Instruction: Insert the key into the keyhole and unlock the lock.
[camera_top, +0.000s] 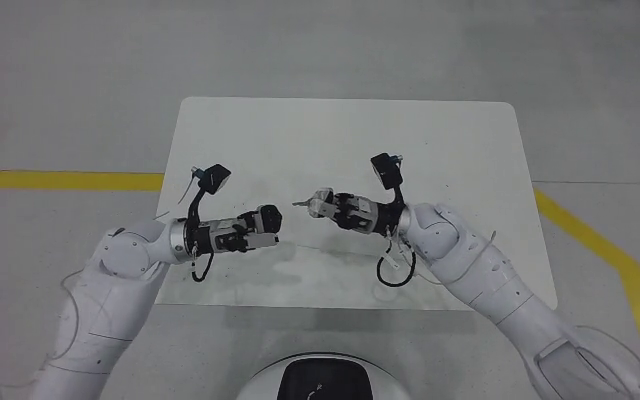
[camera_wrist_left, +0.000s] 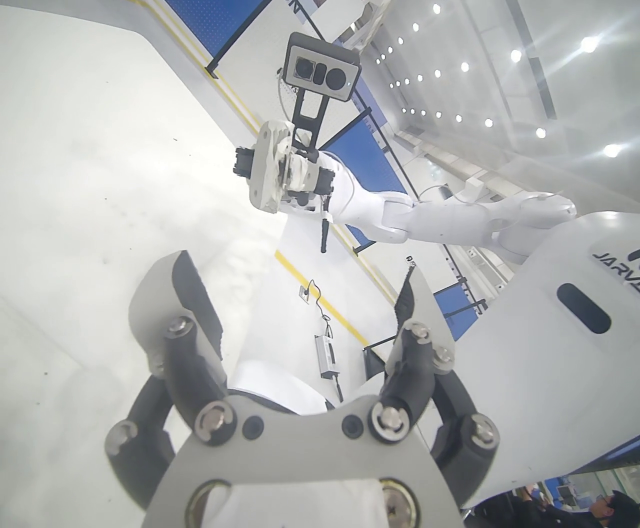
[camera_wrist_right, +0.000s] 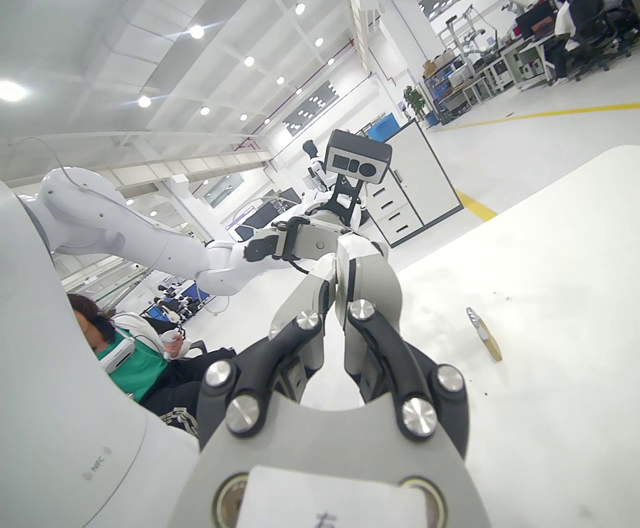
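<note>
My right gripper (camera_top: 314, 206) is pinched together; whether the key sits inside, I can't tell. The left gripper (camera_top: 274, 219), at its nine o'clock, gapes empty. The lock (camera_wrist_right: 484, 334) lies on the table (camera_top: 450, 140) nearby. Insertion looks unstarted: next, the left must steady the lock.

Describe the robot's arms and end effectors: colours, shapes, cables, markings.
The left arm and right arm are glossy white shells, with black cables looped beside the wrists. Each wrist carries a dark camera box on a bracket. The left end effector has a grey base plate with a white label, black linkages, silver screws and grey fingers with black ribbed pads. The right end effector matches.
</note>
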